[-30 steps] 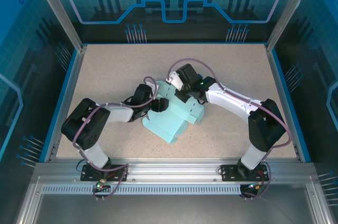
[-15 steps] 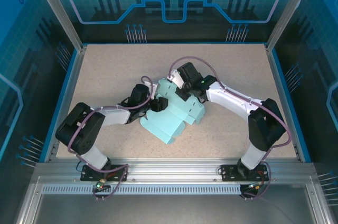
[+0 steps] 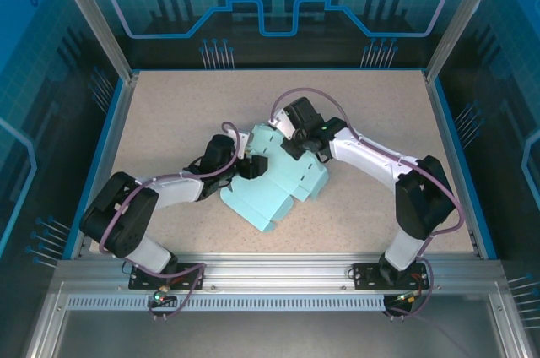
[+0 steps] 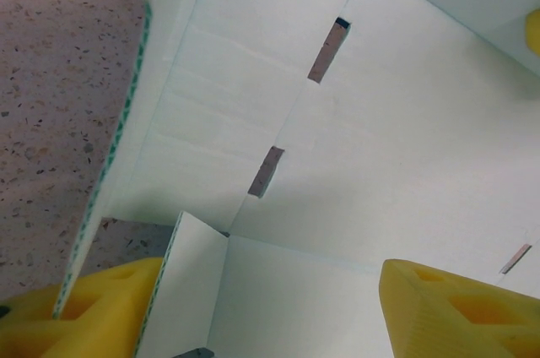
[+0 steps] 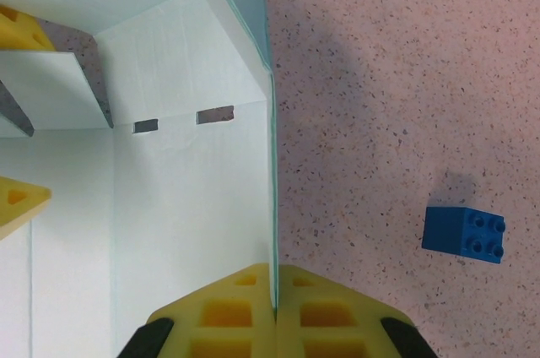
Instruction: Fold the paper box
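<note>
We see the paper box (image 3: 272, 193) lying near the middle of the table (image 3: 169, 113). It is a pale sky-blue card sheet, partly raised. Its near corner points toward the arm bases and its far flaps stand up between the 2 grippers.

In the left wrist view the card shows a white inner face with 2 narrow slots (image 4: 325, 50) cut along a crease. An upright wall (image 4: 160, 122) runs down its left side, and a small flap (image 4: 190, 290) stands near the bottom.

The right gripper (image 3: 287, 149) sits at the far side of the sheet. In the right wrist view its 2 yellow pads (image 5: 228, 316) are clenched together on the thin edge of an upright card panel, so it is grasping the paper box. To the left of that panel the white floor carries 2 more slots.

The left gripper (image 3: 250, 165) is at the sheet's far left corner. In the left wrist view its jaws stand wide apart, released, with the small flap and the floor of the box between them. The wall's edge reaches down to one of its yellow fingers (image 4: 101, 307).

A dark blue cube (image 5: 464, 233) rests on the table to the right of the box in the right wrist view, well apart from the card.
</note>
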Motion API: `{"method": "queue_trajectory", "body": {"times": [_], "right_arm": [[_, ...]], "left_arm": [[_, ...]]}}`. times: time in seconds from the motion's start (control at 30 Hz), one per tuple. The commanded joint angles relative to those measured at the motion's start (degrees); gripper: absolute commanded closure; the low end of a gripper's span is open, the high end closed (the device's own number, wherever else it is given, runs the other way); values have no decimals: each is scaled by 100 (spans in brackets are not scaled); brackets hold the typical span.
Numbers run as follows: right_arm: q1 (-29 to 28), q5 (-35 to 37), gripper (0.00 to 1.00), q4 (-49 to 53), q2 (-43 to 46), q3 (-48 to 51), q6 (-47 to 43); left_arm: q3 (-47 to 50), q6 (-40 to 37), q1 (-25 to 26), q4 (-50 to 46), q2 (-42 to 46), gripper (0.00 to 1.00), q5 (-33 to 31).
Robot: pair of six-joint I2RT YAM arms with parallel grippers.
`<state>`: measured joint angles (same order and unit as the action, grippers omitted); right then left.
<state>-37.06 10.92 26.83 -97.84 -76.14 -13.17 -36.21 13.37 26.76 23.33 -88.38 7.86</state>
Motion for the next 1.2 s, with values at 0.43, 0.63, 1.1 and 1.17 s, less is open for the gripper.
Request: {"method": "queue_trajectory", "body": {"times": [0.43,0.63,1.1,1.17], "right_arm": [[10,-311,100,363,-261,-366,43],[31,-314,100,355,-295,-388,25],[40,-381,100,330,-284,-402,19],[49,-390,100,346,-262,-386,8]], "left_arm": [[-410,125,-7,-1572,445,24,-1345],[58,324,61,-1376,1497,24,-336],[-331,-346,-40,-230,106,21,41],[-394,-443,-82,-189,-112,21,-61]]}}
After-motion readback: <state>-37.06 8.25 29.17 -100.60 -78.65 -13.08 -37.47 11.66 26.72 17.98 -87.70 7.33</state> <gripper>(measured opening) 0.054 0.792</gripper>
